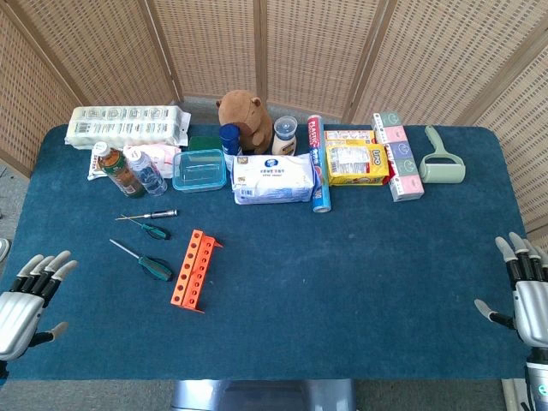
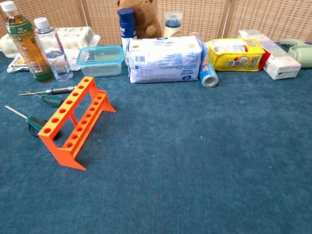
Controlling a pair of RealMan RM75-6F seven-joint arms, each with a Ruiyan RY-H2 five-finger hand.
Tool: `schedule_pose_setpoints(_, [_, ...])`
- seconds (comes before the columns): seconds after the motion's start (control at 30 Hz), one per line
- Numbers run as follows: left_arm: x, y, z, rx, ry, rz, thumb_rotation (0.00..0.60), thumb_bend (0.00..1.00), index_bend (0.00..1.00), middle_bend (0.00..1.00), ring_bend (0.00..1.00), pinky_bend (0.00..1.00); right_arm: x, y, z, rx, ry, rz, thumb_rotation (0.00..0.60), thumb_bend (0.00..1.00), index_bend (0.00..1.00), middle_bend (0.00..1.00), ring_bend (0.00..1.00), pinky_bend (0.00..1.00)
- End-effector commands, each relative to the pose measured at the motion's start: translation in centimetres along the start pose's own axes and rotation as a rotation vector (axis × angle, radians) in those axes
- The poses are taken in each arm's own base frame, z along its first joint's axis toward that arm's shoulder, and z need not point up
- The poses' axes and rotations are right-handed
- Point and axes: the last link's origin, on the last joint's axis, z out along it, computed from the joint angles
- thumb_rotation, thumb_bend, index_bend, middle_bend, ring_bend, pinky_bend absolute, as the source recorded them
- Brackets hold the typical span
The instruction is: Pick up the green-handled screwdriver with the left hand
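A blue cloth-covered table [image 2: 195, 161] fills the chest view. At left stands an orange rack [image 2: 73, 122] with rows of round holes, set at a slant. Just left of it lie three screwdrivers: a green-handled screwdriver [image 2: 34, 124] nearest the camera, its handle partly hidden by the rack, a second green-handled one [image 2: 48, 100] farther back, and a metal-handled one [image 2: 56, 90] beyond that. Behind them stand a tea bottle [image 2: 27, 44] and a clear water bottle [image 2: 51, 48], side by side. Along the back sit a clear food container [image 2: 100, 61], a white wipes pack [image 2: 163, 59] and a yellow packet [image 2: 234, 53].
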Motion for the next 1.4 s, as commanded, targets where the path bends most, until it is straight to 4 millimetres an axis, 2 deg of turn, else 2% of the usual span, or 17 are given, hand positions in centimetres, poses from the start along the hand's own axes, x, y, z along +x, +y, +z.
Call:
schedule_pose_setpoints(0.03, [-0.1, -0.2, 0.0, 0.015, 0.008, 0.007, 0.600, 0.07, 0.00, 0.00, 0.00, 0.04, 0.0, -0.1, -0.2, -0.007, 0.013, -0.009, 0.600, 0.17, 0.04, 0.00, 0.00, 0.00])
schedule_pose_setpoints(0.3, [-0.8, 0.0, 0.5, 0.004, -0.025, 0.009, 0.600, 0.07, 0.00, 0.01, 0.00, 0.04, 0.0, -0.2, -0.3, -0.014, 0.001, 0.029, 0.600, 0.17, 0.04, 0.00, 0.00, 0.00])
schedule_pose_setpoints(0.33, [-0.9, 0.0, 0.7, 0.001, -0.029, 0.007, 0.600, 0.07, 0.00, 0.05, 0.01, 0.04, 0.1, -0.2, -0.3, -0.013, 0.001, 0.034, 0.600, 0.17, 0.04, 0.00, 0.00, 0.00])
schedule_pose_setpoints(0.37, [-1.1, 0.1, 1.0, -0.004, -0.037, 0.004, 0.600, 0.07, 0.00, 0.15, 0.06, 0.06, 0.1, -0.2, -0.3, -0.012, 0.000, 0.038, 0.600, 0.17, 0.04, 0.00, 0.00, 0.00])
schedule_pose_setpoints(0.4, [-1.2, 0.2, 1.3, -0.007, -0.042, 0.002, 0.600, 0.07, 0.00, 0.25, 0.13, 0.12, 0.1, -0.2, -0.2, -0.012, -0.001, 0.040, 0.600, 0.17, 0.04, 0.00, 0.00, 0.00])
schedule_pose_setpoints(0.43, [-1.6, 0.4, 2.0, -0.018, -0.052, -0.006, 0.600, 0.07, 0.00, 0.42, 0.29, 0.28, 0.1, -0.1, -0.2, -0.018, -0.007, 0.045, 0.600, 0.17, 0.04, 0.00, 0.00, 0.00])
schedule_pose_setpoints(0.47, [-1.8, 0.5, 2.4, -0.025, -0.058, -0.010, 0.600, 0.08, 0.00, 0.57, 0.46, 0.50, 0.0, -0.1, -0.2, -0.021, -0.012, 0.049, 0.600, 0.17, 0.04, 0.00, 0.00, 0.00])
schedule_pose_setpoints(0.53, [-2.3, 1.0, 3.6, -0.056, -0.063, -0.011, 0.600, 0.09, 0.00, 0.75, 0.69, 0.82, -0.1, 0.1, -0.1, -0.026, -0.026, 0.052, 0.600, 0.17, 0.04, 0.00, 0.00, 0.00])
schedule_pose_setpoints(0.57, [-2.7, 1.5, 4.5, -0.088, -0.058, -0.014, 0.600, 0.10, 0.00, 0.82, 0.77, 0.91, -0.2, 0.2, -0.1, -0.028, -0.032, 0.057, 0.600, 0.17, 0.04, 0.00, 0.00, 0.00])
schedule_pose_setpoints(0.63, [-3.5, 2.0, 5.7, -0.129, -0.054, -0.006, 0.600, 0.11, 0.00, 0.90, 0.84, 0.98, -0.1, 0.2, 0.0, -0.026, -0.032, 0.068, 0.600, 0.17, 0.04, 0.00, 0.00, 0.00])
schedule_pose_setpoints(0.77, [-5.0, 3.5, 7.9, -0.203, -0.092, 0.023, 0.600, 0.14, 0.01, 0.94, 0.87, 0.99, 0.1, 0.2, 0.1, -0.021, -0.031, 0.087, 0.600, 0.17, 0.04, 0.00, 0.00, 0.00])
schedule_pose_setpoints(0.97, [-6.1, 5.1, 10.8, -0.210, -0.114, 0.140, 0.600, 0.15, 0.04, 0.94, 0.87, 0.99, 0.3, 0.5, 0.0, -0.024, -0.038, 0.111, 0.600, 0.17, 0.04, 0.00, 0.00, 0.00])
schedule_pose_setpoints(1.13, [-7.2, 6.0, 11.7, -0.207, -0.148, 0.155, 0.600, 0.15, 0.12, 0.94, 0.87, 0.99, 0.4, 0.5, 0.1, -0.023, -0.045, 0.125, 0.600, 0.17, 0.04, 0.00, 0.00, 0.00])
schedule_pose_setpoints(1.4, [-8.2, 6.0, 13.0, -0.172, -0.182, 0.113, 0.600, 0.22, 0.18, 0.94, 0.87, 0.99, 0.4, 0.5, 0.1, -0.020, -0.054, 0.139, 0.600, 0.17, 0.04, 0.00, 0.00, 0.00])
